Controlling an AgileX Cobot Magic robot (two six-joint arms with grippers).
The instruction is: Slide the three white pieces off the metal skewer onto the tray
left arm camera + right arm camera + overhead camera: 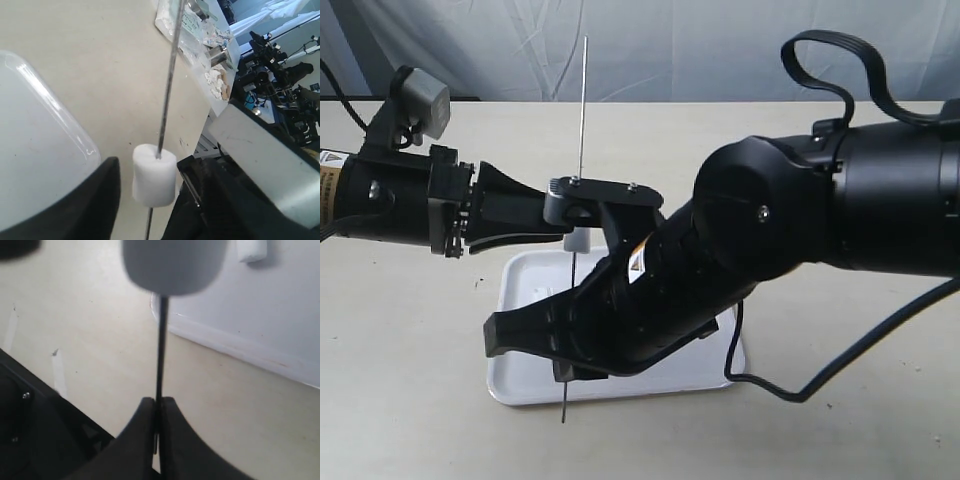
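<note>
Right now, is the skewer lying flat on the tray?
No: the skewer stands upright over the tray, pinched near its lower end in the right tool.

Robotics lab or test workshop. Plain beige worktable (410,400), backed by a creased pale fabric screen (700,40) along the top of the exterior view. Upper right of the left wrist view: cluttered side bench (197,35) with plastic packets, and black stands and cabling (280,70) beyond.

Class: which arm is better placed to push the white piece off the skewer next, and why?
Left. The left claw, open, straddles the white piece; the right claw is shut on the skewer, holding it upright.
</note>
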